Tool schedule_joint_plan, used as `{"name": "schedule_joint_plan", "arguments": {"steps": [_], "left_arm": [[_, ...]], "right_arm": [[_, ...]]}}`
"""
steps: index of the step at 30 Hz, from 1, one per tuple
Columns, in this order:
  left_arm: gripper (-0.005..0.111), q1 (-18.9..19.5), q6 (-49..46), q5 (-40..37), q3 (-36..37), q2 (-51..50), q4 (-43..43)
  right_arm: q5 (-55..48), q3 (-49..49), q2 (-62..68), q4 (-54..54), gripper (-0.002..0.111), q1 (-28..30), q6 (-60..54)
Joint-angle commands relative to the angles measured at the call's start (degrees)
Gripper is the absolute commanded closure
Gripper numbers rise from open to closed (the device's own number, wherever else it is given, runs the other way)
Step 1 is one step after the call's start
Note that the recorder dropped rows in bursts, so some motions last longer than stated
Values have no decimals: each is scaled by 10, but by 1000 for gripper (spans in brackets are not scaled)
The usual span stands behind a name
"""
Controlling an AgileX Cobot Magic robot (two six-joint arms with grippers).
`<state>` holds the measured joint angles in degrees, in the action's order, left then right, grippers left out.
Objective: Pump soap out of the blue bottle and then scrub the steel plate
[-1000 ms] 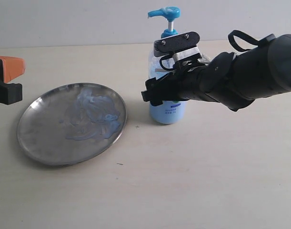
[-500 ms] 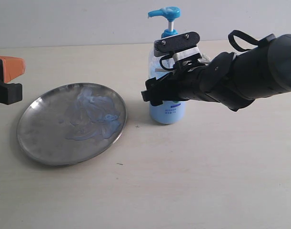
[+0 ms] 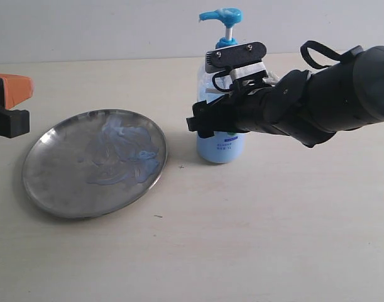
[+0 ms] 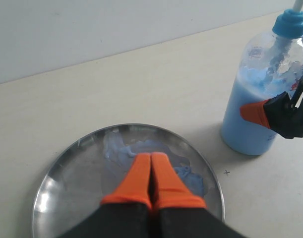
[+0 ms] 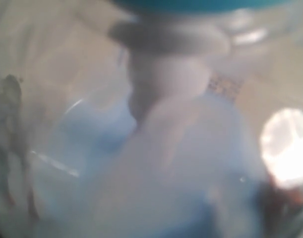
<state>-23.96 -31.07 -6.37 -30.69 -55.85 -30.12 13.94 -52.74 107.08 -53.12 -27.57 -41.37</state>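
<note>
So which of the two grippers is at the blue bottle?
The right gripper: it reaches around the blue bottle from the side. The left gripper is away near the steel plate, its orange fingers pressed together.

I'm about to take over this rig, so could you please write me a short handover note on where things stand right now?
Left tool: shut, empty, at the steel plate's side away from the blue bottle.
Right tool: closed around that bottle, which stands upright beside the plate.
Done: soap is smeared across the plate.
Left: release the bottle; scrub further if needed.
</note>
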Motion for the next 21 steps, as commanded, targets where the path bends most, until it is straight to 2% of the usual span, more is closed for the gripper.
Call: {"name": "schedule_joint_plan", "arguments": {"steps": [1, 9, 15, 21], "left_arm": [[107, 2, 3, 6, 1, 4, -5], [107, 2, 3, 6, 1, 4, -5], [107, 2, 3, 6, 1, 4, -5], [107, 2, 3, 5, 1, 4, -5]], "right_arm": [[23, -2, -8, 2, 68, 3, 5], [23, -2, -8, 2, 37, 3, 5], [23, -2, -8, 2, 27, 3, 10], [18, -2, -9, 0, 26, 3, 76]]}}
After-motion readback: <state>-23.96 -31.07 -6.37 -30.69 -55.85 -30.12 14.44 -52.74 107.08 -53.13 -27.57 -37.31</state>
